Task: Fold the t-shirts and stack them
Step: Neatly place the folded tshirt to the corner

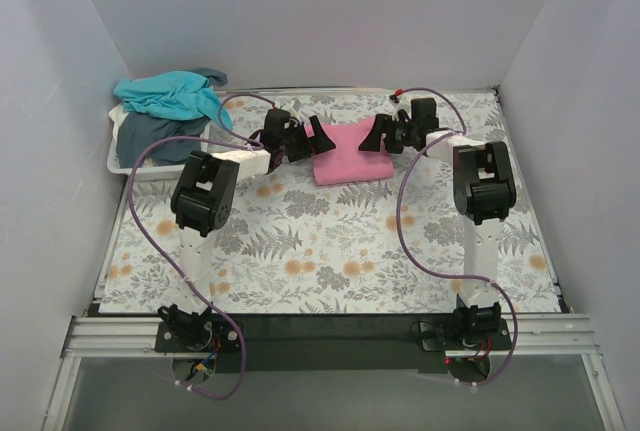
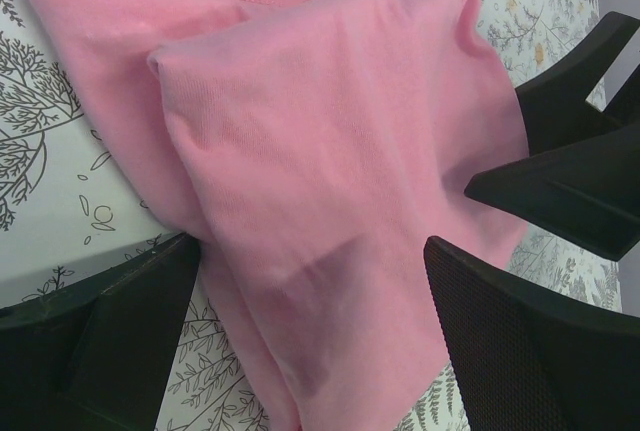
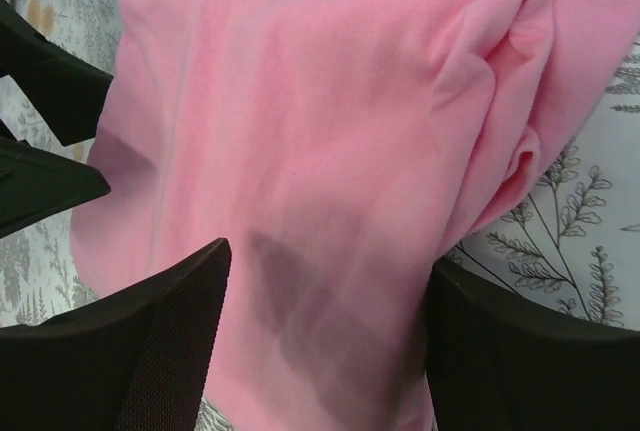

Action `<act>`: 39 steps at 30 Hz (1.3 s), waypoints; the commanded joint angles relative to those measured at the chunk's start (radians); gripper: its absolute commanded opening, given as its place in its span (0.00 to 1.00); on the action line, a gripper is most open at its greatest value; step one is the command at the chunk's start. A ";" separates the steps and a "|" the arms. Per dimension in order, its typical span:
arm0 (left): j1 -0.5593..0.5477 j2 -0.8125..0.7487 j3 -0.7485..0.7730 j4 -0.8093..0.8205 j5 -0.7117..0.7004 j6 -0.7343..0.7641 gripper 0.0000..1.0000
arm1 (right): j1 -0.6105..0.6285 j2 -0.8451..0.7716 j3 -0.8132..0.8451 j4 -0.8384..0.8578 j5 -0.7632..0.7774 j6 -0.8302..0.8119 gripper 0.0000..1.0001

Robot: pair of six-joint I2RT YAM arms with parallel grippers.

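From above, the pink t-shirt [image 1: 350, 159] lies folded into a tidy rectangle on the floral table [image 1: 330, 241], far centre. The left gripper [image 1: 305, 139] is at its left edge and the right gripper [image 1: 381, 135] at its right edge, nose to nose. Over at the far left, the white basket [image 1: 120, 156] holds the teal t-shirt [image 1: 170, 94] heaped on the grey-blue t-shirt [image 1: 160, 139] — only this view catches those.

Down to the left wrist camera: jaws spread wide, one finger either side of the pink cloth, nothing pinched. Layered folds and a stitched hem show up here, and the right gripper's black fingers [image 2: 560, 181] poke in at the right.

Right wrist camera: jaws apart too, astride the shirt's edge with the cloth lying flat between them — plus a bunched fold at the right that the overhead view can't make out.
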 commanded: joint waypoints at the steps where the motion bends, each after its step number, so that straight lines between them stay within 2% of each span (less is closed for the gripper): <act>1: -0.009 0.009 0.003 -0.010 0.016 0.013 0.87 | 0.040 0.079 -0.008 -0.103 0.030 -0.004 0.64; 11: -0.009 0.023 0.012 -0.007 0.027 0.013 0.87 | 0.071 0.094 0.012 -0.110 0.024 -0.008 0.60; 17: -0.012 0.027 0.016 0.002 0.037 0.004 0.86 | 0.084 0.120 0.032 -0.112 0.015 0.000 0.49; 19: -0.015 0.032 0.011 0.002 0.037 0.004 0.87 | 0.089 0.125 0.039 -0.110 0.008 0.003 0.42; 22: -0.013 0.032 0.003 0.005 0.037 0.004 0.86 | 0.094 0.123 0.042 -0.110 0.008 0.005 0.25; 23: -0.013 0.029 0.003 0.005 0.037 0.006 0.86 | 0.091 0.122 0.041 -0.109 0.008 0.000 0.16; 26: -0.013 0.011 -0.004 0.002 0.034 0.015 0.86 | 0.087 0.102 0.036 -0.110 0.031 -0.012 0.01; 34: -0.012 -0.095 -0.056 -0.011 -0.003 0.046 0.87 | -0.017 -0.025 0.009 -0.113 0.022 -0.040 0.01; 39: -0.010 -0.154 -0.102 -0.008 -0.009 0.049 0.87 | -0.077 -0.056 0.077 -0.217 0.042 -0.110 0.01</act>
